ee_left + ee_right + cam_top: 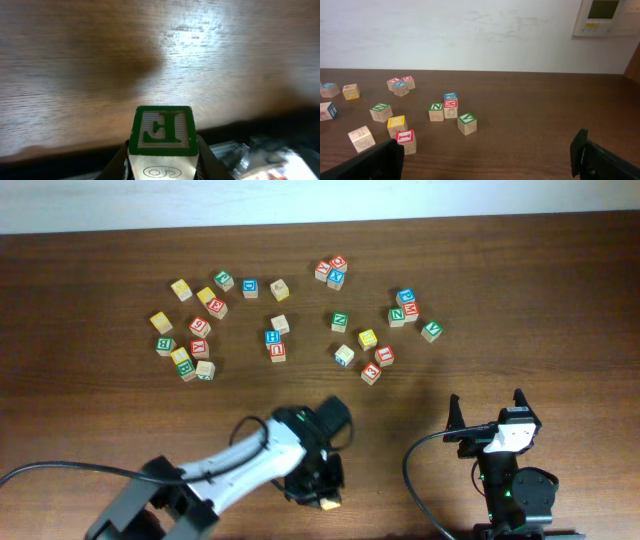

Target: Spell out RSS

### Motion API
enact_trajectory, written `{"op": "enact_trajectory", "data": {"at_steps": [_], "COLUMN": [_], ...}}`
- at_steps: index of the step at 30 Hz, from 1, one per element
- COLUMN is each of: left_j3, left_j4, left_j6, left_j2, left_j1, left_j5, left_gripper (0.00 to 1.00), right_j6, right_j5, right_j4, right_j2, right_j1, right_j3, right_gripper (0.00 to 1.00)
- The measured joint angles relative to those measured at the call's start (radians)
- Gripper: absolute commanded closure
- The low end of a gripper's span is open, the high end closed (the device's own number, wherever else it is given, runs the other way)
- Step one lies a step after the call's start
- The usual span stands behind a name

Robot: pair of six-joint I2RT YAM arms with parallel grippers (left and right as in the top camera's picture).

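Cube [162, 131], green-bordered, possibly F, clamped between left gripper [162, 167] fingers; right gripper [485, 155] spread.

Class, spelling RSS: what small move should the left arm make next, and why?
Probably release the green-lettered cube: the left pincer grips its sides near the table's front edge, no row exists yet, and the right pincer stands open.

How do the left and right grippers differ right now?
Left gripper has its fingers closed against a green-letter cube; right gripper is wide open and empty. Left gripper points down near the front edge of the table, around the middle; right gripper sits further right, aimed out across the tabletop. Both are on the near side, apart from the scattered cubes.
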Motion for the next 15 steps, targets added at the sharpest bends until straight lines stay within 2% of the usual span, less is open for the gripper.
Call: {"op": "enact_trajectory", "data": {"at_steps": [7,11,15], "left_j3": [0.006,0.008,0.008], "left_j4": [-0.145,-0.254,-0.279], "left_j6": [0.104,0.121,0.141], "left_j2": [0.0,0.0,0.001], "left_j1": [0.275,0.417,0.544], "left_j5": [0.127,0.141,0.137], "left_gripper": [0.78,0.77,0.75], "right_j6": [0.0,0.0,0.0], "right_j5": [0.0,0.0,0.0], "right_j4": [0.0,0.0,0.0], "right_j2": [0.0,0.0,0.0], "right_j1": [0.0,0.0,0.0], "right_j3": [0.0,0.0,0.0], "right_gripper": [0.02,0.02,0.02]}}
